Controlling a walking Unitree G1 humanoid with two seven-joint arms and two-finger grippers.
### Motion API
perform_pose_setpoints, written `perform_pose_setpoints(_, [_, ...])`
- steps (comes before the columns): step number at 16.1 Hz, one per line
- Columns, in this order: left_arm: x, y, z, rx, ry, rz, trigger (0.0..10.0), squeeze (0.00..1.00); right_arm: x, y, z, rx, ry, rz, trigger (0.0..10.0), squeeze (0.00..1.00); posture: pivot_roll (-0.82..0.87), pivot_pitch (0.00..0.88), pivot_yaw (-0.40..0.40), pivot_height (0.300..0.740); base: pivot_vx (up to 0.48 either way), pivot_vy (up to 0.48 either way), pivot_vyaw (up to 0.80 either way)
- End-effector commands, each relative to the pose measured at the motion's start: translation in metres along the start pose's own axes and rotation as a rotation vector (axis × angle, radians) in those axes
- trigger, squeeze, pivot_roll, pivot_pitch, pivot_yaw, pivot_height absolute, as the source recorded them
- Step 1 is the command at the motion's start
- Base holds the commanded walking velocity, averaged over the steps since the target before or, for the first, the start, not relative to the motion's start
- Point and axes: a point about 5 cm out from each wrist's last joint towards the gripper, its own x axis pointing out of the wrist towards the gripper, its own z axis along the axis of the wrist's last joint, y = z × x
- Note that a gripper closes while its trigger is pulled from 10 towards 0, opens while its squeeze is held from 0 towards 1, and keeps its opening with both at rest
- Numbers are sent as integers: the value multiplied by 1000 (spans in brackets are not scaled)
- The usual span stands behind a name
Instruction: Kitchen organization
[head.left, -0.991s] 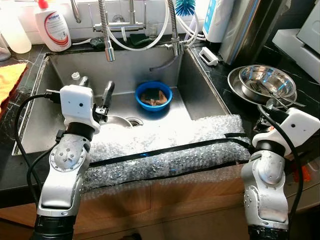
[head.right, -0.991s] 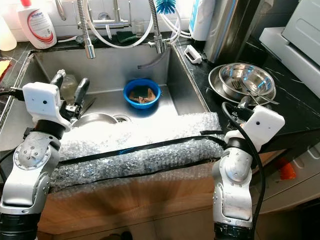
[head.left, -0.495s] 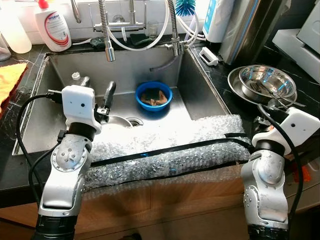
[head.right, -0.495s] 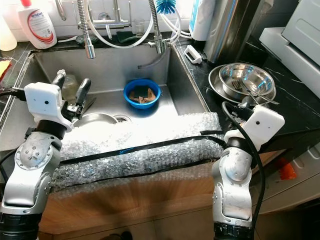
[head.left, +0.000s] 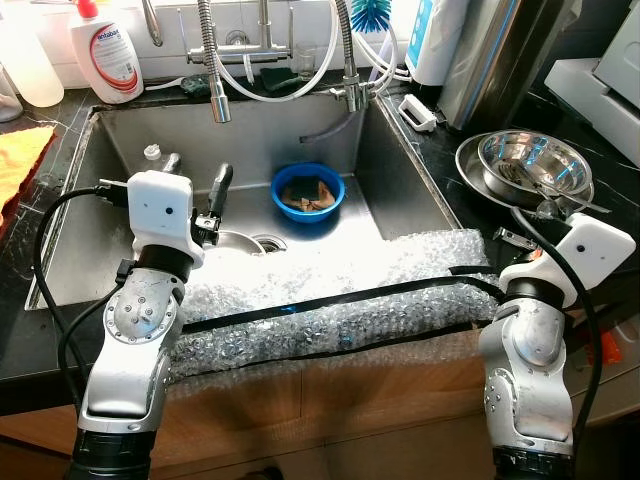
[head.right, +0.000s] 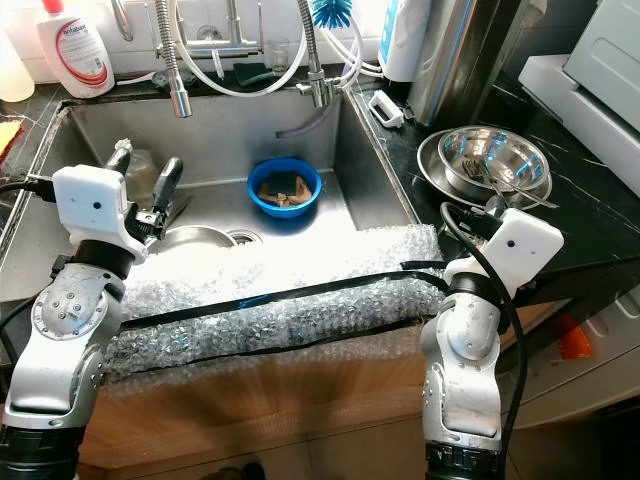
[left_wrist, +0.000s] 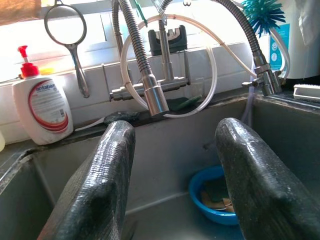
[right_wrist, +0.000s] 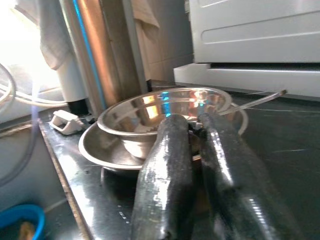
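Currently my left claw (left_wrist: 170, 185) hangs over the near left part of the sink (head.left: 400, 170), fingers (left_wrist: 95, 185) spread wide with nothing between them, aimed at the back wall and the spring tap (left_wrist: 150, 90). My right claw (right_wrist: 192, 175) sits over the counter just right of the sink, fingers pressed almost together, gripping a utensil's handle, tips pointing at the steel bowls (right_wrist: 165, 117).

Sink contents: a blue bowl (head.left: 307, 190) toward the back, holding what looks like a brown sponge or scraps, and a round metal piece (head.left: 235, 240) near the drain, close under my left claw. A small bottle (head.left: 152, 156) stands at the sink's back left. A soap bottle (head.left: 107, 55) is on the ledge behind the sink. Bubble wrap (head.left: 330, 310) pads the sink's front edge.

Handling, my guess: the blue bowl is light, rigid plastic, likely wet and slick; pinch the rim, one finger inside, one outside, and keep it level so nothing spills. The steel bowls are nested, stiff, smooth and noisy; take the top one by its rim. A utensil (head.left: 565, 195) lies across them and may slide off.
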Motion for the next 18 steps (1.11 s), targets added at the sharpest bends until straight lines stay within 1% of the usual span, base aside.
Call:
perform_pose_setpoints(1, [1, -4, 0, -1, 8, -15, 10000, 0, 0, 4, 2, 19, -5, 14, 667, 0, 60, 128, -37, 740, 0, 0, 0])
perform_pose_setpoints(2, [1, -4, 1, -2, 8, -14, 10000, 0, 0, 5, 2, 22, -6, 18, 784, 0, 61, 129, -37, 740, 0, 0, 0])
perform_pose_setpoints(4, [2, -2, 0, 4, 9, -10, 10000, 0, 1, 7, 4, 34, -15, 32, 627, 0, 62, 129, -38, 740, 0, 0, 0])
perform_pose_setpoints(5, [2, -1, 1, 7, 9, -7, 10000, 0, 1, 9, 5, 42, -20, 37, 902, 0, 64, 129, -39, 740, 0, 0, 0])
perform_pose_setpoints(6, [2, -1, 1, 9, 8, -5, 10000, 0, 1, 10, 6, 48, -25, 43, 1255, 0, 64, 129, -39, 740, 0, 0, 0])
perform_pose_setpoints(7, [2, 0, 1, 10, 6, -2, 10000, 0, 1, 11, 8, 57, -31, 55, 2784, 0, 64, 128, -40, 740, 0, 0, 0])
perform_pose_setpoints(8, [3, 0, 1, 11, 5, 1, 10000, 0, 1, 13, 9, 66, -38, 65, 2784, 0, 64, 128, -40, 740, 0, 0, 0])
perform_pose_setpoints(9, [3, 0, 2, 11, 3, 3, 10000, 0, 1, 14, 12, 70, -54, 75, 8431, 0, 64, 127, -41, 740, 0, 0, 0])
perform_pose_setpoints(10, [3, 0, 2, 11, 1, 7, 10000, 0, 2, 17, 17, 74, -85, 89, 10000, 0, 63, 127, -41, 740, 0, 0, 0])
perform_pose_setpoints(12, [3, 1, 3, 9, -4, 13, 10000, 0, 2, 21, 26, 60, -135, 119, 10000, 0, 62, 126, -42, 740, 0, 0, 0])
perform_pose_setpoints(15, [3, 2, 3, 9, -9, 23, 10000, 0, 2, 26, 31, 42, -168, 152, 10000, 0, 62, 126, -44, 740, 0, 0, 0])
perform_pose_setpoints(18, [4, 3, 5, 9, -15, 38, 10000, 0, 1, 33, 39, 53, -200, 190, 10000, 0, 62, 127, -44, 740, 0, 0, 0])
